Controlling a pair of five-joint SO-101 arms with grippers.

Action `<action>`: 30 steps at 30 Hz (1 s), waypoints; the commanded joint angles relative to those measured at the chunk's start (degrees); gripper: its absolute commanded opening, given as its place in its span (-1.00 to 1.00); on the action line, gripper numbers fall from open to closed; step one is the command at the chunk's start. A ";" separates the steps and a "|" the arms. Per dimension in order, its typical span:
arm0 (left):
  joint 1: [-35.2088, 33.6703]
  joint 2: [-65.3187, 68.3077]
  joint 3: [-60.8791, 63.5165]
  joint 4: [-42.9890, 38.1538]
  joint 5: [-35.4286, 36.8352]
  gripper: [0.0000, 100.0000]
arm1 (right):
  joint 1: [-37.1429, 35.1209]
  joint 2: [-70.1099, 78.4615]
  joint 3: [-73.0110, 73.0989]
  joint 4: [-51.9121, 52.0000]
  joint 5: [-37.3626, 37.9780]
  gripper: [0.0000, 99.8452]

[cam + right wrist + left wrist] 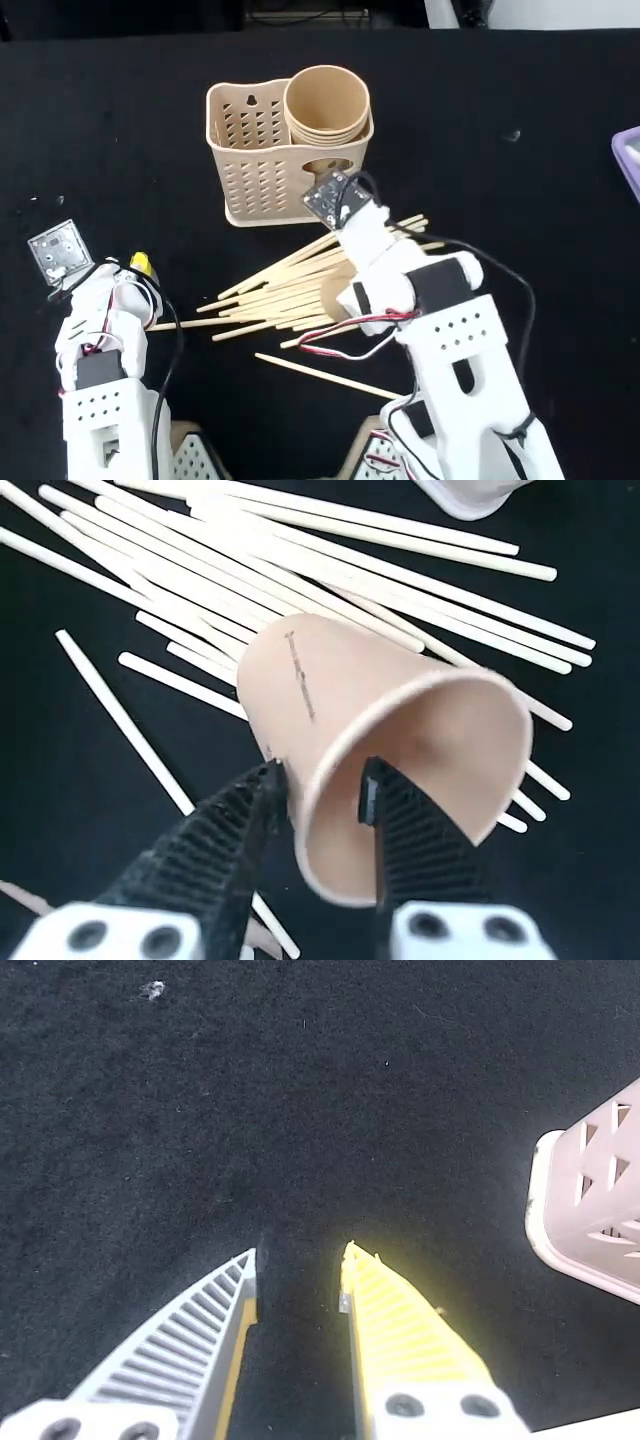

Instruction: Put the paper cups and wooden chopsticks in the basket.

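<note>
A beige slotted basket [250,170] stands at the back centre, with stacked paper cups [327,100] in its right compartment. Wooden chopsticks [285,290] lie fanned on the black table in front of it. My right gripper [320,785] is part open around the rim of a paper cup [380,720], one finger inside and one outside, just above the chopsticks [330,570]. In the high view that cup [332,290] is mostly hidden under the right arm. My left gripper [300,1255] is open over bare cloth at the front left, beside a basket corner [590,1210].
One chopstick [325,375] lies apart in front of the pile, near the right arm's base. A purple object [628,155] sits at the table's right edge. The left arm [100,340] stands at the front left.
</note>
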 commanded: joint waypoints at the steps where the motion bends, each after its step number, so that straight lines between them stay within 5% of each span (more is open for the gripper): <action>1: -0.40 -0.79 -0.48 -1.23 0.00 -0.71 | -0.53 -0.57 0.22 -3.52 -0.53 -0.92; 14: -0.40 -0.79 -0.40 -1.23 0.00 -0.71 | -0.26 -0.48 -25.54 11.43 -0.53 -0.98; 30: -0.22 -0.79 -0.57 -1.23 0.00 -0.71 | -0.70 11.65 -67.47 6.15 -3.43 -0.98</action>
